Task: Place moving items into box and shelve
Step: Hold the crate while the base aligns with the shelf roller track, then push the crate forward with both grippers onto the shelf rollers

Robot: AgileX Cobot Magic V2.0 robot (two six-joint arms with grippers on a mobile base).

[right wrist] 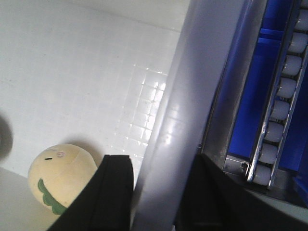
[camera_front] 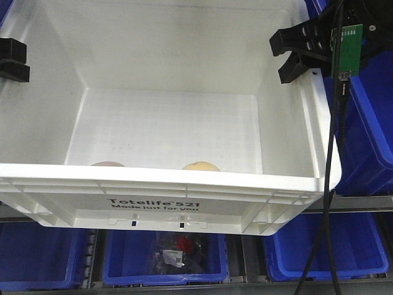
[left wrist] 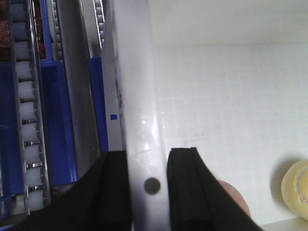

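The white box (camera_front: 184, 203), printed "Totelife 521", fills the front view, held up above the shelves. Two moving items lie on its floor against the near wall: a pinkish lump (camera_front: 107, 163) and a pale yellow bun (camera_front: 201, 165). My left gripper (camera_front: 13, 60) is shut on the box's left rim (left wrist: 144, 144), one black finger (left wrist: 187, 192) inside and one outside. The pinkish lump (left wrist: 237, 202) peeks out behind the inner finger, with the bun (left wrist: 296, 190) beyond. My right gripper (camera_front: 284, 56) is shut on the right rim (right wrist: 178, 120), beside the bun (right wrist: 60, 175).
Blue bins (camera_front: 166, 261) sit on the shelf below the box, one holding a bagged part (camera_front: 175, 252). More blue bins (camera_front: 371, 123) stand at the right. Roller rails (left wrist: 29, 120) (right wrist: 279, 120) run along both sides. A black cable (camera_front: 334, 153) hangs by the right arm.
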